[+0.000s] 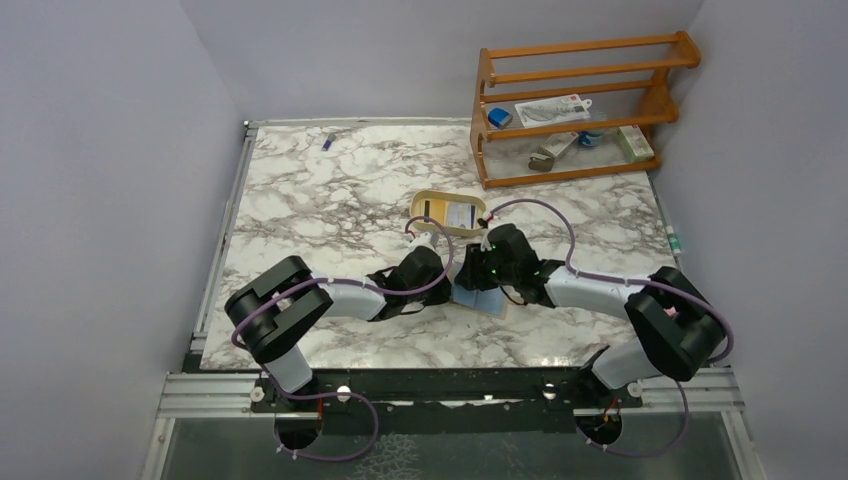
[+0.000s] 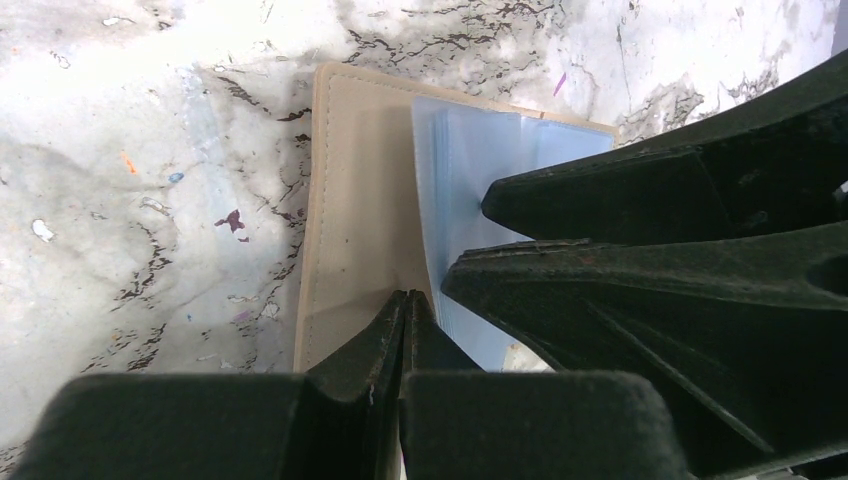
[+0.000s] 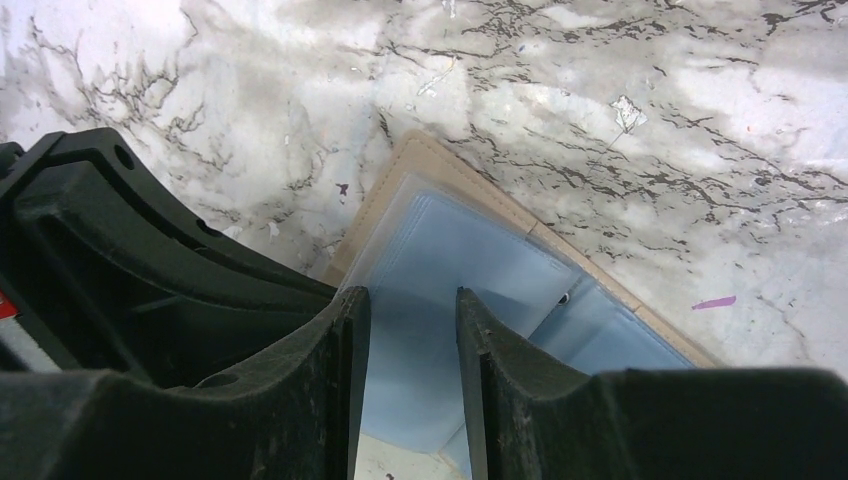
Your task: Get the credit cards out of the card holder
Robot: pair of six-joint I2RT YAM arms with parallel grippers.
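The tan card holder (image 1: 487, 301) lies open on the marble between both arms. In the left wrist view its tan flap (image 2: 360, 200) lies flat, with light blue see-through sleeves (image 2: 470, 150) over it. My left gripper (image 2: 410, 297) is shut, and its tips press down on the tan flap. My right gripper (image 3: 408, 300) is open, with its jaws astride a light blue sheet (image 3: 420, 350) that lies over the holder. I cannot tell whether that sheet is a card or a sleeve. The right gripper's fingers (image 2: 650, 190) fill the right of the left wrist view.
A cream oval tray (image 1: 420, 200) just behind the grippers holds a yellowish card (image 1: 436, 209) and a whitish card (image 1: 461, 215). A wooden rack (image 1: 570, 110) with small items stands at the back right. A small purple item (image 1: 327, 141) lies at the back left.
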